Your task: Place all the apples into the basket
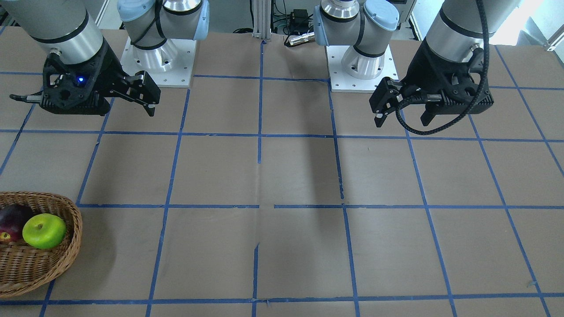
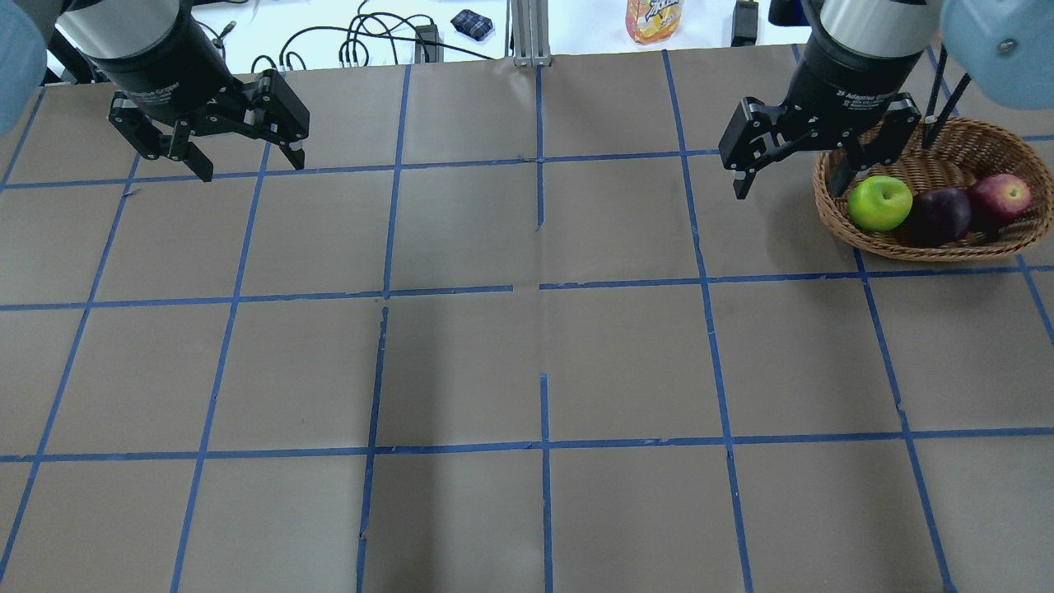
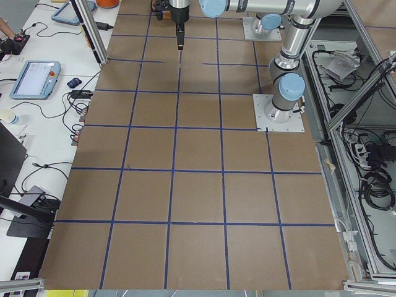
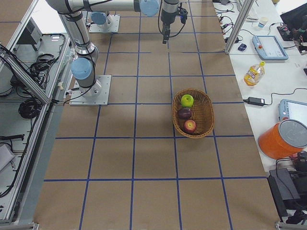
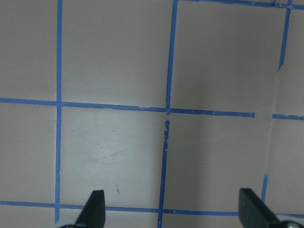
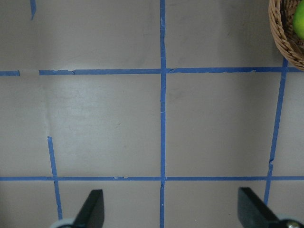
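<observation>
Brown paper-covered counter (image 2: 461, 371), ruled into squares with blue tape (image 2: 538, 123); a white bench strewn with cables runs along its far edge in the overhead view

Wicker basket (image 2: 947, 249): light brown, oval, shallow. It sits on the counter at the robot's right, on the side far from the arm bases. All three apples lie inside it, in a row:
- green apple (image 2: 879, 203) at the left end, close against the rim, stem dimple up
- maroon apple (image 2: 939, 216) in the middle, touching the green one
- red apple (image 2: 1000, 196) at the right end, against the maroon one, with yellowish streaks on its skin

Robot's right gripper (image 2: 789, 189): raised above the counter, pointing down, jaws spread wide with nothing between them. From overhead it overlaps the basket's left rim. The front-facing view places it well apart from the basket, back near the white base plate (image 1: 176, 77) of its arm. Its wrist camera sees bare taped counter between the two fingertips, with a piece of basket rim and a sliver of green in the upper right corner.

Robot's left gripper (image 2: 249, 167): also raised and pointing down, over the left side of the counter, well apart from the basket. Jaws spread wide, empty. Its wrist camera shows only taped counter below.

Side bench in the right-end view: a bottle with a yellow-orange label (image 4: 253, 73), an orange tub (image 4: 280, 141) and a teach pendant (image 4: 270, 46)
</observation>
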You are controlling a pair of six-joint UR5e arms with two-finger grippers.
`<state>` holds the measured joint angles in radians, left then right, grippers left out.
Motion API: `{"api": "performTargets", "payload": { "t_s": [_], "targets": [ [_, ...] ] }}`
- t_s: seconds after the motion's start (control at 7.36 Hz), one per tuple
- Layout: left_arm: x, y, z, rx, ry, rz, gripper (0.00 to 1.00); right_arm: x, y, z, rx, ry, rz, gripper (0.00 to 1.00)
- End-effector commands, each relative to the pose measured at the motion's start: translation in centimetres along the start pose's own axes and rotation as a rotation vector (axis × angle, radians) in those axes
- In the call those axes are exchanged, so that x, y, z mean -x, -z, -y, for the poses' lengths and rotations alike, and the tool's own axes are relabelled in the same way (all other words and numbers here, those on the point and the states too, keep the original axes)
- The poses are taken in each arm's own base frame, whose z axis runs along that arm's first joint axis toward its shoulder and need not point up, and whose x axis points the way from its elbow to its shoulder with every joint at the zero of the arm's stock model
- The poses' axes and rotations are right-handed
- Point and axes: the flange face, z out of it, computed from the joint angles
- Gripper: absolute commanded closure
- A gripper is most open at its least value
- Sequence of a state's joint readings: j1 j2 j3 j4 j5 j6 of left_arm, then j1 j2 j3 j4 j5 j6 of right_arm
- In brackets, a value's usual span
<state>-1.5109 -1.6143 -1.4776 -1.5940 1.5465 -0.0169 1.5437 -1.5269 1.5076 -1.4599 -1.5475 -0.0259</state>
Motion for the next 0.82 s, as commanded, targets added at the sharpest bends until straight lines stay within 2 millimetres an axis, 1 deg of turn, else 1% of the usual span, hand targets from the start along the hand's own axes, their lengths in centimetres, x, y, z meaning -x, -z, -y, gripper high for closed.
{"api": "performTargets", "payload": {
  "t_s": [0.0, 0.41, 0.68],
  "targets": [
    [0.03, 0.26, -0.32, 0.003, -0.001, 0.003, 0.0, -0.66, 0.49, 0.03, -0.021, -0.009, -0.003, 0.0],
    [0.05, 0.09, -0.3, 0.008, -0.001, 0.005, 0.0, -0.72, 0.56, -0.08, -0.023, -0.017, -0.001, 0.0],
    [0.06, 0.44, -0.48, -0.001, -0.003, 0.006, 0.0, -0.64, 0.68, -0.1, -0.029, -0.015, -0.002, 0.0]
  ]
}}
